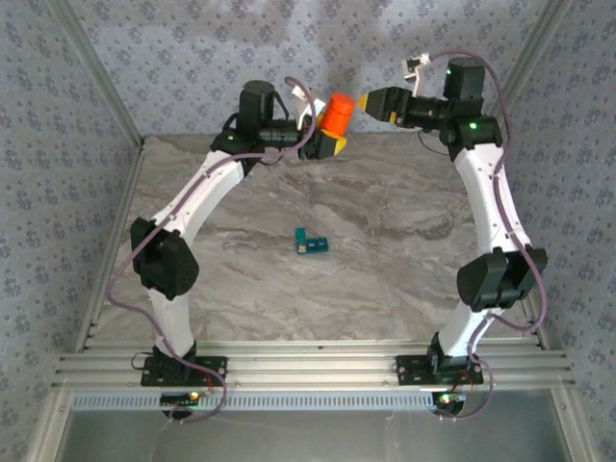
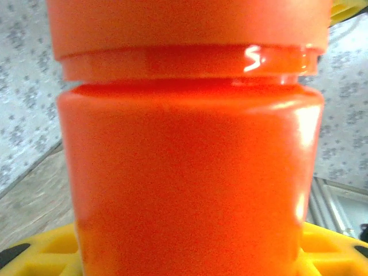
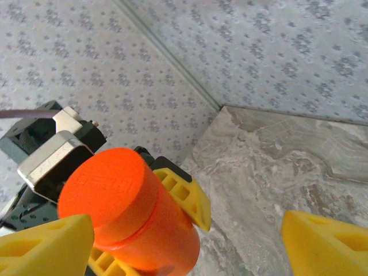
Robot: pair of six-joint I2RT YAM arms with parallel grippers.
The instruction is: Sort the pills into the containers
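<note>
Grey marble tabletop [image 1: 385, 289], patterned walls [image 1: 192, 38]. Left tool [image 1: 329, 140] grips orange bottle [image 1: 338, 114]; right tool [image 1: 365, 101] spread wide.

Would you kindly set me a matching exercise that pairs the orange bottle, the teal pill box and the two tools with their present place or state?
Things:
1. orange bottle
2. teal pill box
3. left tool
4. right tool

Place or state:
A. open, close to the cap
B. lying mid-way across the table
C. shut on the bottle's body
D. held up in the air, cap on

Pairs: 1-D, 2-B, 3-C, 4-A.
</note>
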